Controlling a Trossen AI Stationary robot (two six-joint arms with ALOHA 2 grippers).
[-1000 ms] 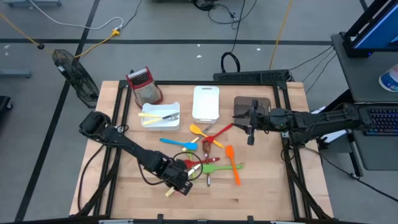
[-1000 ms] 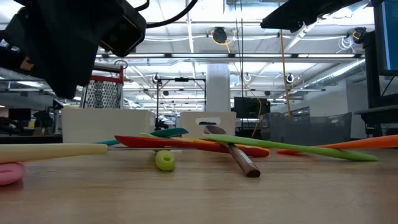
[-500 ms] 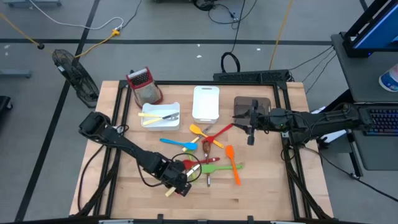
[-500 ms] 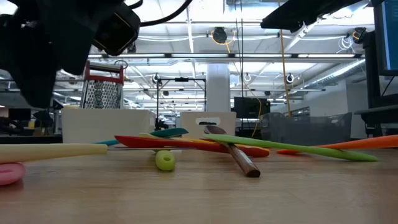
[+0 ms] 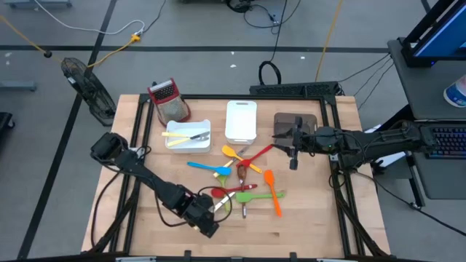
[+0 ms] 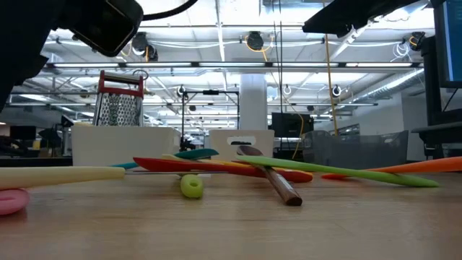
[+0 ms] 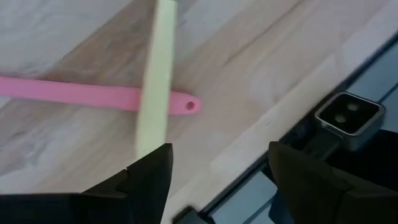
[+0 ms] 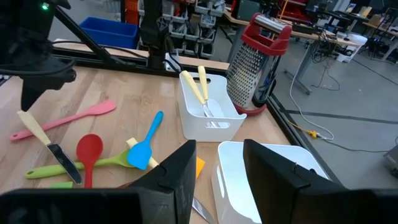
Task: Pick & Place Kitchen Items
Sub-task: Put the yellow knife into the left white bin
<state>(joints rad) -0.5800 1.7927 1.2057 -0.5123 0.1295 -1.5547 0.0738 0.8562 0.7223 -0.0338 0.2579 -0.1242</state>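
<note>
The left gripper [image 7: 214, 186] stands released, fingers spread, at the lower left of the high view. Just beyond it, a cream stick [image 7: 155, 74] lies across a pink spatula [image 7: 81, 96] on the table [image 7: 261, 56]. The stick looks light, stiff, slim; take it mid-length. The right gripper [image 5: 293, 140], half-spread and holding nothing, waits upper right.

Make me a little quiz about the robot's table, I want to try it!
1. True or false: the grater has a blue top.
2. The utensil that the cream stick crosses is: A blue, B pink, C green.
3. Fill in: the left pincer is ____, with nothing between its fingers.
Key: 1 false, its top is red. 2 B. 3 open.
</note>
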